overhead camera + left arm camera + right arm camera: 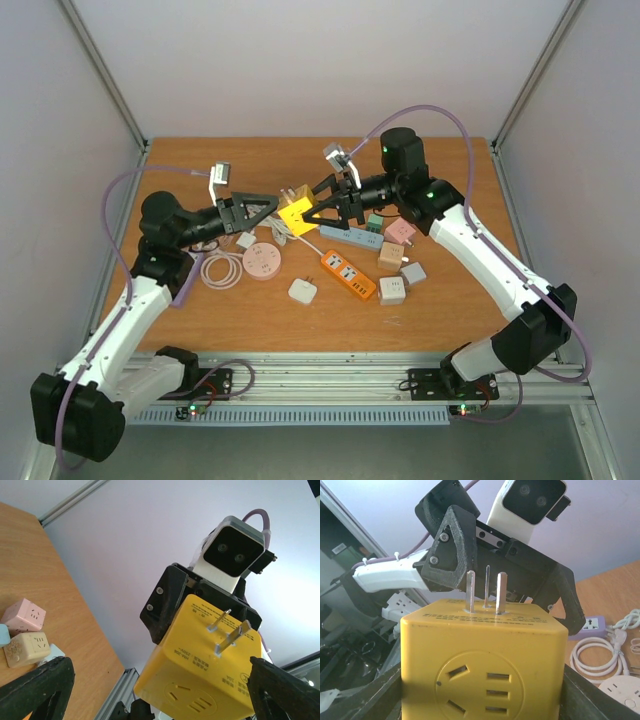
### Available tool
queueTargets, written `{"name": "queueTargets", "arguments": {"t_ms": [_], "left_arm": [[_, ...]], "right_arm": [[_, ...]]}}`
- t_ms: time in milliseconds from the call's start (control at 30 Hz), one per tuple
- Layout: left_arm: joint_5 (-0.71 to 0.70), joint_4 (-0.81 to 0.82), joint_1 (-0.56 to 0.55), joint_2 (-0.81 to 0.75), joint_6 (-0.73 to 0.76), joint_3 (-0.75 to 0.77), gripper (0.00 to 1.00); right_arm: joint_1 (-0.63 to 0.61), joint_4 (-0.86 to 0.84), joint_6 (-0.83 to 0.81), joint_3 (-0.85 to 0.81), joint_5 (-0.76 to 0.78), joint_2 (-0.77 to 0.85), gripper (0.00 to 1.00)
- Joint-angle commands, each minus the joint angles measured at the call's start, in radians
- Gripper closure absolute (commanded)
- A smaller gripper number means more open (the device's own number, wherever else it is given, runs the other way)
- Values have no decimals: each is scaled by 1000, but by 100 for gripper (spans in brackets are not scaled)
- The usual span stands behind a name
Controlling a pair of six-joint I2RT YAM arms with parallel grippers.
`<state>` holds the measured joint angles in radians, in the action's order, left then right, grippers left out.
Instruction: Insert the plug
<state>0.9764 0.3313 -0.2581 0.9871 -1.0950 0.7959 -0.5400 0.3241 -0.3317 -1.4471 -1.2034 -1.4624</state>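
A brown wooden tabletop [250,320] forms the base of a booth closed in by plain pale grey wall panels [320,60] at the back and on both sides, with slim aluminium corner posts [105,70] slanting up where the panels meet. Along the table's near edge runs a silver slotted metal rail [330,365], and below it lies a dull grey metal floor strip [350,455]. The light is soft and even, leaving only faint shadows on the wood.

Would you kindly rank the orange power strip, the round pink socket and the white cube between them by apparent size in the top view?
Largest: orange power strip
Then: round pink socket
Smallest: white cube
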Motion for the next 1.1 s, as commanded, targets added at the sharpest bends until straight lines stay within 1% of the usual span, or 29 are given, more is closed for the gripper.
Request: {"name": "queueTargets", "arguments": {"t_ms": [0,133,233,300,433,533,633,700,767,833,900,1000,1067], "left_arm": [[-20,100,-4,-4,17,-21,6],[-19,160,-6,13,11,-49,5],[-12,205,-9,41,-3,-63,5],[7,262,-14,65,-44,-69,6],[51,449,-22,105,-168,-94,11],[54,522,-21,117,-239,-113,12],[48,573,-22,120,-281,-132,8],[45,602,-22,116,-297,-142,5],[44,598,-22,112,-299,-144,5],[44,595,-23,110,-295,-147,7],[44,591,-23,108,-294,-147,13],[37,566,-23,104,-286,-145,24],[26,530,-21,96,-276,-141,34]], "right_arm": [[-8,28,-14,-49,10,-6,43],[-18,14,81,-42,30,-21,41],[-27,-57,157,-5,48,-22,41],[-27,-81,202,0,54,-26,41],[-28,-75,253,-18,79,-43,42],[-28,-65,277,-32,93,-61,41],[-28,-59,296,-34,118,-73,41],[-28,-63,307,-28,134,-75,41],[-27,-69,323,-27,149,-76,41],[-28,-74,347,-30,159,-80,41],[-27,-76,382,-34,164,-86,41],[-27,-87,417,-32,154,-93,41],[-27,-99,446,-28,150,-92,41]]}}
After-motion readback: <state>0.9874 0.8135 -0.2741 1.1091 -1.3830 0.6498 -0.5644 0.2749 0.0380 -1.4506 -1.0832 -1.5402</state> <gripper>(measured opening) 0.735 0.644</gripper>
